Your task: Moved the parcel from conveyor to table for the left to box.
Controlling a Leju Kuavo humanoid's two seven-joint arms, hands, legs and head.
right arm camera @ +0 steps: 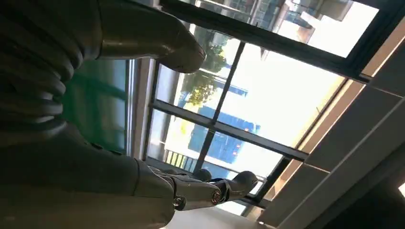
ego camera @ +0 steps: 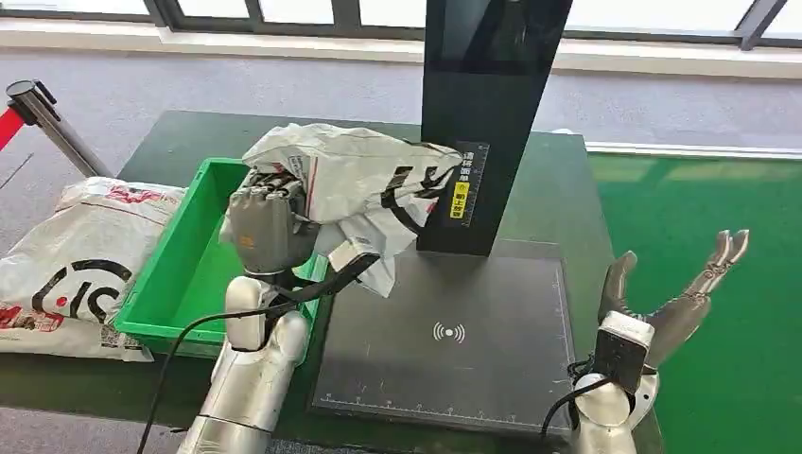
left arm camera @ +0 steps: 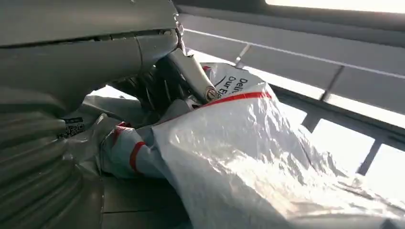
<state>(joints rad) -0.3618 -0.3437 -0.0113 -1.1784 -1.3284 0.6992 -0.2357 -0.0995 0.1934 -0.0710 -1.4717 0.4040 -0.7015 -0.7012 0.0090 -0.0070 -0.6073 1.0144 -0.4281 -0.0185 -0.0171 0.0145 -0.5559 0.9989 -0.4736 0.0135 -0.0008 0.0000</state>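
Head high, downward; wrists close, upward

The crumpled white plastic-film parcel [ego camera: 352,184] with red and black print looks thin, creased and shiny; in the left wrist view its skin [left arm camera: 248,157] glints. The green plastic bin [ego camera: 189,260] at the tabletop's left edge is smooth and slightly glossy. The dark flat scanning pad [ego camera: 473,331] looks matt. The black upright panel [ego camera: 487,104] is glossy. The silver arms' shells look like smooth brushed metal.
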